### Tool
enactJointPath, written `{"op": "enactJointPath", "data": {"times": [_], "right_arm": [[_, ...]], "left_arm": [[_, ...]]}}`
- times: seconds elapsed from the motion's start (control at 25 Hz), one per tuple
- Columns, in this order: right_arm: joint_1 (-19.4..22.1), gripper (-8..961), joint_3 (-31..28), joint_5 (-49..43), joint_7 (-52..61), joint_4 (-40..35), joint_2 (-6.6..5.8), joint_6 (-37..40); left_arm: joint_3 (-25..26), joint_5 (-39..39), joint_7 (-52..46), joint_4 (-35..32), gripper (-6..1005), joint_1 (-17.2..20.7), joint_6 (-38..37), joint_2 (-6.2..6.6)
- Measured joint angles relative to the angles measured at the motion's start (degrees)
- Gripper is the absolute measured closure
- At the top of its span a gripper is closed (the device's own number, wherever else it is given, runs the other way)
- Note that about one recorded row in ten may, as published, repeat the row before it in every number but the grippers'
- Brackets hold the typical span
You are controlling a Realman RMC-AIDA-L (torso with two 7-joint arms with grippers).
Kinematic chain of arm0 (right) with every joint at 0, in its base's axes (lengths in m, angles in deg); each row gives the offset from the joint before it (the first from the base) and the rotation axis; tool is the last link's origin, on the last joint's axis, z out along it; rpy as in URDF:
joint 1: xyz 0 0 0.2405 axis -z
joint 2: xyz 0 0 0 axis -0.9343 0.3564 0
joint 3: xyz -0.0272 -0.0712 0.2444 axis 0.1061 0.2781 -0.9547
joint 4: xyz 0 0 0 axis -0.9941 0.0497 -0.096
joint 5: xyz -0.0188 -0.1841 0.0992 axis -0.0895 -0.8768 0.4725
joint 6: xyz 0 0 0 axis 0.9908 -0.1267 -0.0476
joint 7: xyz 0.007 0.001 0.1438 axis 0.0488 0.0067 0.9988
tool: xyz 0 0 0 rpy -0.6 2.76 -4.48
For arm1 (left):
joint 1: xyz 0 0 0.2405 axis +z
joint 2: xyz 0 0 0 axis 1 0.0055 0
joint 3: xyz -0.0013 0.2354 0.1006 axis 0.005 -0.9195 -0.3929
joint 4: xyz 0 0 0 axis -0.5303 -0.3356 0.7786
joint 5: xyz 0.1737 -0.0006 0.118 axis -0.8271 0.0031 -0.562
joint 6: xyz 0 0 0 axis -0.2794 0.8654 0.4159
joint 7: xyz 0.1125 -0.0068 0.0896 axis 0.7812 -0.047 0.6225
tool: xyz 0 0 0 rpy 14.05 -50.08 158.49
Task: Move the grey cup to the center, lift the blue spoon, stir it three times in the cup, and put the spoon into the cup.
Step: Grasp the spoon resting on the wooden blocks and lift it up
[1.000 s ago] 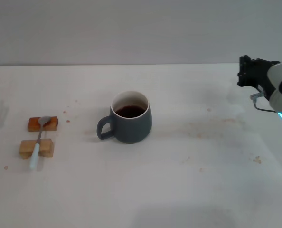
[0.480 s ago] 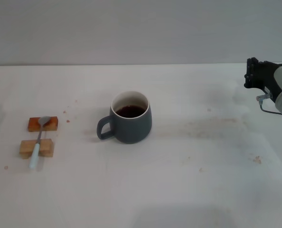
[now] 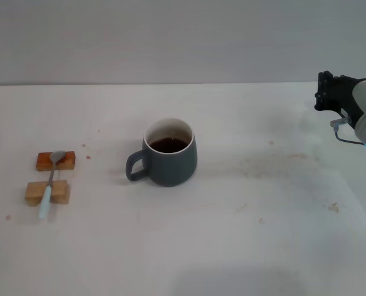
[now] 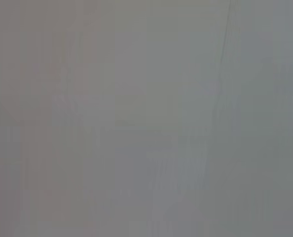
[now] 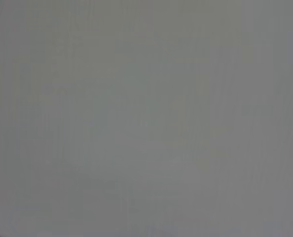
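The grey cup (image 3: pixel 169 152) stands upright near the middle of the white table, handle toward my left, with dark liquid inside. The blue spoon (image 3: pixel 49 187) lies at the far left across two small wooden blocks, its metal bowl on the far block and its pale handle over the near one. My right gripper (image 3: pixel 328 91) hangs at the far right edge of the head view, above the table and well away from the cup. My left gripper is out of view. Both wrist views show only a plain grey surface.
Two wooden blocks (image 3: pixel 47 192) carry the spoon at the left. The white table (image 3: pixel 232 234) has faint stains and crumbs to the right of the cup. A grey wall runs behind the table's far edge.
My right gripper has drawn back to the right, away from the cup. The shadow at the table's left edge has gone. Cup and spoon have not moved.
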Motion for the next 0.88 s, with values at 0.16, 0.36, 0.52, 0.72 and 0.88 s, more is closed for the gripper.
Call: {"op": "enactJointPath", "data": {"times": [0.16, 0.36, 0.52, 0.72, 0.88], "right_arm": [[-0.54, 916, -0.02, 0.03, 0.0, -0.03, -0.03, -0.55], [-0.69, 915, -0.02, 0.03, 0.0, -0.03, -0.04, -0.66], [-0.69, 915, -0.02, 0.03, 0.0, -0.03, -0.04, -0.71], [-0.68, 915, -0.01, 0.03, 0.0, -0.02, -0.03, -0.72], [-0.66, 916, -0.01, -0.07, 0.0, -0.02, 0.02, -0.72]], "left_arm": [[0.2, -0.02, 4.54, 0.0, 170, 1.49, -0.82, -3.22], [0.25, -0.31, 7.54, 1.25, 171, 2.05, -0.3, -5.55], [-0.46, -0.35, 10.54, 6.68, 171, 4.5, 0.49, -5.62], [-0.66, -0.35, 18.75, 17.18, 172, 8.42, 4.87, -5.07], [-0.26, -0.37, 28.26, 28.6, 173, 13.12, 11.5, -4.52]]}}
